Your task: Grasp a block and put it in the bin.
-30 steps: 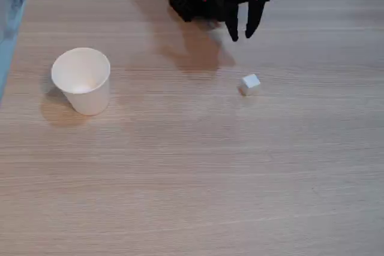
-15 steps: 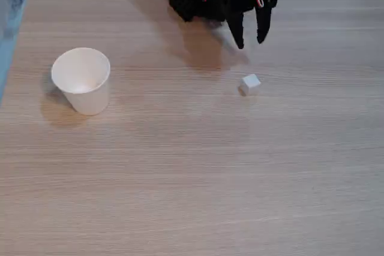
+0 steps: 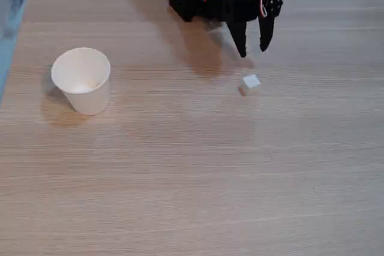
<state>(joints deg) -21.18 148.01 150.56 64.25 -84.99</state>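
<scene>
The black end effector (image 3: 252, 52) hangs with its two fingers spread and empty, near the small white cube (image 3: 249, 84) at its six o'clock. If a fingertip clips the cube it could skid across the wooden surface (image 3: 198, 172) — the paper cup (image 3: 82, 80) stands well apart at nine o'clock.

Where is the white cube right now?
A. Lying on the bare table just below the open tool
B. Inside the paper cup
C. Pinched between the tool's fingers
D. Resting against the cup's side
A: in the fixed view the cube lies on the table, untouched, just below the open tool, far right of the cup.
</scene>
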